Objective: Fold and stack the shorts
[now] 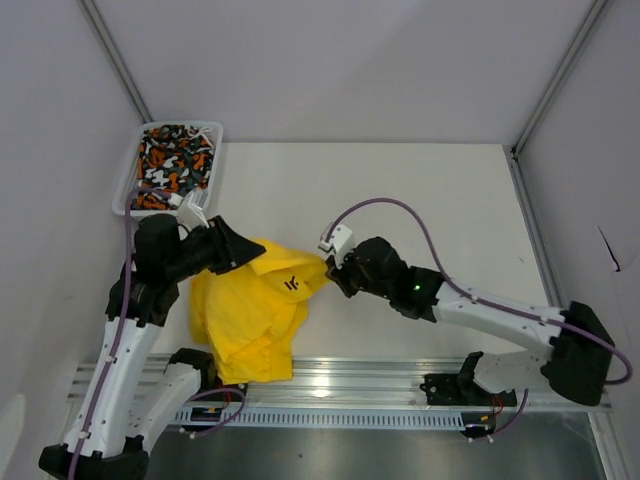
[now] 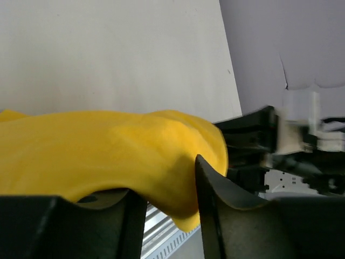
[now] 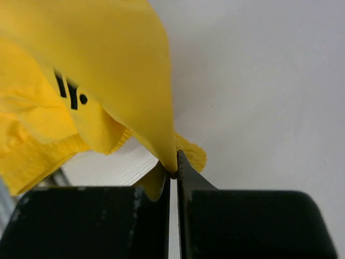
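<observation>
The yellow shorts [image 1: 245, 320] are recorded as soft, matt, creased cloth; the right gripper [image 3: 173, 172] pinching them is finished in matt black plastic.

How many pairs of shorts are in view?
2: yellow shorts at near left, pinched by the right gripper; patterned shorts in the white basket, far left. Others may lie hidden beneath.

Yellow shorts [image 3: 97, 48] tight in right claw [image 3: 174, 174]
</observation>
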